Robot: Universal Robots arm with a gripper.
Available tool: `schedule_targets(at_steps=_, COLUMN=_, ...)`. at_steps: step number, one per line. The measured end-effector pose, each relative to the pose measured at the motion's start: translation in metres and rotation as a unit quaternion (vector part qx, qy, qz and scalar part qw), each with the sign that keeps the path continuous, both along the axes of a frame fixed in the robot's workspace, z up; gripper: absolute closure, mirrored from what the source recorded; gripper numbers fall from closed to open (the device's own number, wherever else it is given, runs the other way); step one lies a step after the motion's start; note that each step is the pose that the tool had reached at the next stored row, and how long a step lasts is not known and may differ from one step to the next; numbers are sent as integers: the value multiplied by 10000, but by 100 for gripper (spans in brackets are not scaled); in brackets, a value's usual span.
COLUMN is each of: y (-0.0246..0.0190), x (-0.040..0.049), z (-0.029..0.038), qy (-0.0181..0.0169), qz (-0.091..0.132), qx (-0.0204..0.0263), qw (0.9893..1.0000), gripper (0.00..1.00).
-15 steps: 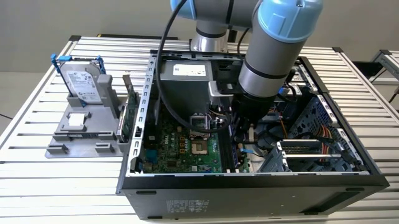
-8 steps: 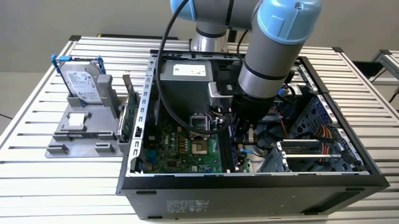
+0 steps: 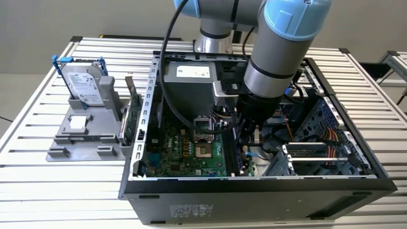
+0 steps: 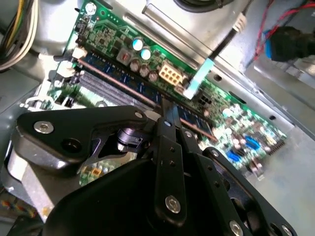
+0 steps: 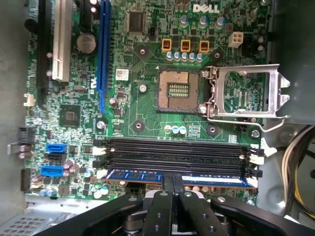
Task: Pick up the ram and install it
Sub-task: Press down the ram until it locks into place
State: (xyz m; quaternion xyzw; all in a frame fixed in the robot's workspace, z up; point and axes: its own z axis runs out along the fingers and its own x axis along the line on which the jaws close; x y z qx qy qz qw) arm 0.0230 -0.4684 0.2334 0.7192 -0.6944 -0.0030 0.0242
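The ram point(image 5: 133, 175) is a thin blue stick with dark chips. It lies along the memory slot nearest the motherboard's edge, and it looks level with that slot. My gripper point(image 5: 173, 183) is over the stick's middle with both black fingers pressed against it. In the second wrist view the ram point(image 4: 196, 121) runs under the same fingertips point(image 4: 170, 114), next to a row of capacitors. In the exterior view the gripper point(image 3: 249, 143) is deep inside the open computer case point(image 3: 254, 183), over the board's right side.
Three empty black memory slots point(image 5: 177, 150) lie beside the ram. The open processor socket point(image 5: 178, 91) has its metal frame point(image 5: 246, 93) flipped aside. Cables point(image 5: 295, 167) hang near the slots' end. Outside the case a grey stand point(image 3: 83, 138) holds a hard drive point(image 3: 86, 86) and an expansion card point(image 3: 130, 119).
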Motion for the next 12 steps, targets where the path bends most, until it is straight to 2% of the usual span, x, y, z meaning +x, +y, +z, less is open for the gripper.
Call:
schedule_targets(at_steps=6, y=-1, x=0, z=154, qy=10, qz=0, qx=-2, qw=10000, gripper=100)
schedule_targets(at_steps=12, y=-1, x=0, z=224, qy=12, qz=0, qx=-3, qw=10000, gripper=100)
